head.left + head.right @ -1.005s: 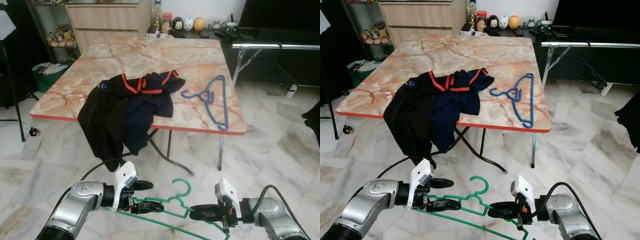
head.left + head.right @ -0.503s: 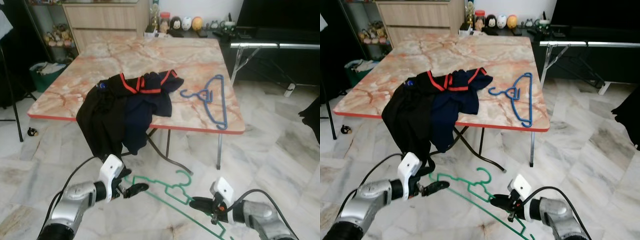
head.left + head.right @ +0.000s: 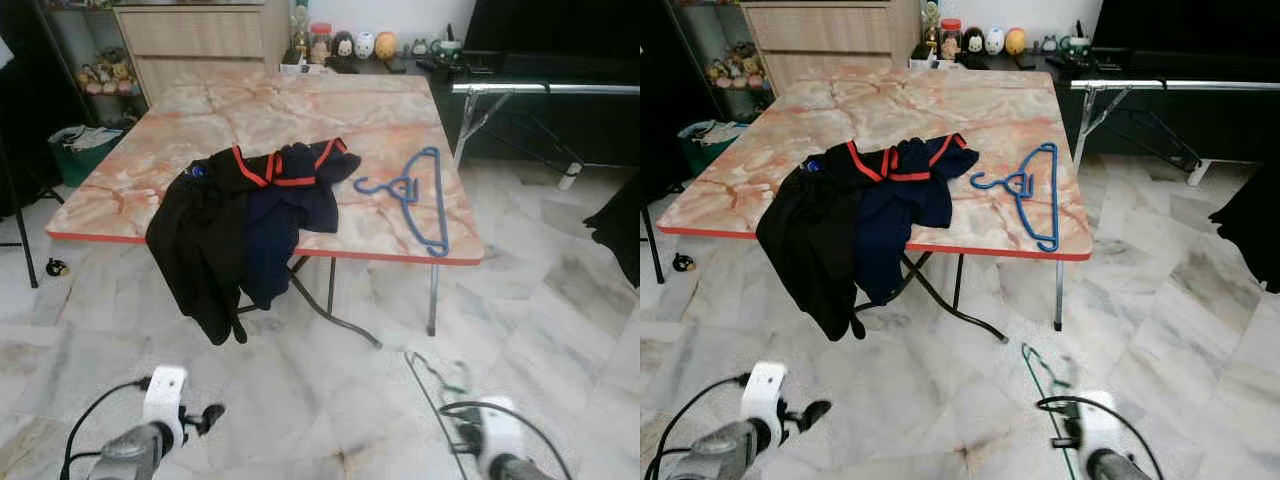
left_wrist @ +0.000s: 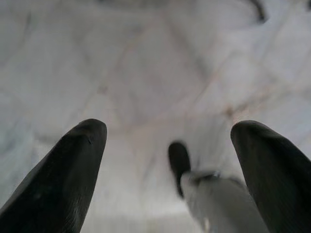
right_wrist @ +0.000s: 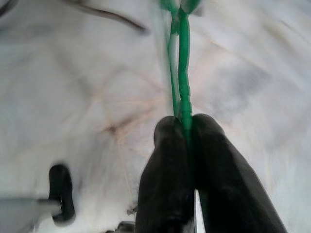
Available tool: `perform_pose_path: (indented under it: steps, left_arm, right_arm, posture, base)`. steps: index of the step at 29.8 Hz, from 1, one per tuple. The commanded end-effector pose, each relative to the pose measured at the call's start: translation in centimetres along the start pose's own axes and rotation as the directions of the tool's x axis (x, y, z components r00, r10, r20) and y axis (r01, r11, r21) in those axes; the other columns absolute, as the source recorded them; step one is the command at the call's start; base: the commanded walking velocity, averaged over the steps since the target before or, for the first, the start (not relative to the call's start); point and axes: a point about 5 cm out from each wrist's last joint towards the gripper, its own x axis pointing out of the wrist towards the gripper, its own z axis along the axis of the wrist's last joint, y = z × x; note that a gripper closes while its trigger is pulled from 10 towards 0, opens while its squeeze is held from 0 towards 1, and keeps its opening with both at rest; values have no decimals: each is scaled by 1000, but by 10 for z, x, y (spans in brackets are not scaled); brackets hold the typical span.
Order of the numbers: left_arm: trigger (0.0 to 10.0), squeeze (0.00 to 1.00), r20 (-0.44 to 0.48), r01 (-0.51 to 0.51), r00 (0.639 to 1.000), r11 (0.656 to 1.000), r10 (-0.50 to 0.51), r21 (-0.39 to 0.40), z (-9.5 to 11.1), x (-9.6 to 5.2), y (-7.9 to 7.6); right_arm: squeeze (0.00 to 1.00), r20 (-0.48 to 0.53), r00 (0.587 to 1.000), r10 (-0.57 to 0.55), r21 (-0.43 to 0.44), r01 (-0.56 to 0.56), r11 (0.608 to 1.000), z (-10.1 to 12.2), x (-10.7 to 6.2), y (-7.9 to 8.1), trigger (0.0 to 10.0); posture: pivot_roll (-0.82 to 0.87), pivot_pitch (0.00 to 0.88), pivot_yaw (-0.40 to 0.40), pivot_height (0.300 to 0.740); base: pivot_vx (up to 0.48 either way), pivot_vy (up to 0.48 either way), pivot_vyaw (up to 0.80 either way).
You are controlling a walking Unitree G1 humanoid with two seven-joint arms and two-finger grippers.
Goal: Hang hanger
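Observation:
A green hanger [image 5: 182, 73] is pinched between the fingers of my right gripper [image 5: 183, 121], which is shut on its thin bar. In the eye views it shows as a blurred green line [image 3: 1042, 372] low above the marble floor, just ahead of my right arm [image 3: 497, 440]. My left gripper [image 4: 170, 127] is open, its fingers wide apart with nothing but floor between them. It hangs low at the bottom left [image 3: 205, 415]. A blue hanger [image 3: 420, 195] lies on the marble table [image 3: 380, 115] beside a heap of black and navy clothes [image 3: 245, 215].
A silver rack rail [image 3: 545, 88] runs along the back right, past the table's corner. A dark garment [image 3: 617, 225] hangs at the right edge. Shelves and a wooden cabinet [image 3: 195, 35] stand behind the table. Open marble floor lies between me and the table.
My left gripper has let go of the green hanger and opened. Both arms have dropped low, and the hanger now hangs from the right gripper alone.

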Motion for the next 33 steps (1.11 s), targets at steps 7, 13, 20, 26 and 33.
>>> perform_pose_path:
  steps: [7,13,20,26,33]
  left_arm:
    - [10000,0,-175,-98,980,995,92,-24,-52,-7,-5]
    - [10000,0,-218,-136,968,990,123,-44,-66,-11,-8]
    - [10000,0,-226,-146,965,989,135,-33,-70,-10,-12]
    - [10000,0,-243,-141,961,990,131,-25,-75,-11,-16]
    - [10000,0,-261,-147,956,989,137,-20,-81,-14,-13]
  right_arm:
    - [0,-102,991,-89,118,101,988,-38,-8,5,10000]
    - [0,-103,991,-82,134,96,986,-39,-7,8,10000]
    - [0,-77,994,-74,147,84,986,-33,-5,12,10000]
    - [0,-67,996,-61,129,69,989,-30,-4,17,10000]
    - [0,-72,995,-62,150,73,986,-32,-4,21,10000]
  posture:
    - [79,34,11,740]
    - [74,30,13,740]
    - [73,29,9,740]
    - [63,16,8,740]
    - [62,15,11,740]
  base:
    - [0,0,0]
    - [0,0,0]
    - [0,-138,0]
    - [0,-324,0]
    - [0,-323,0]
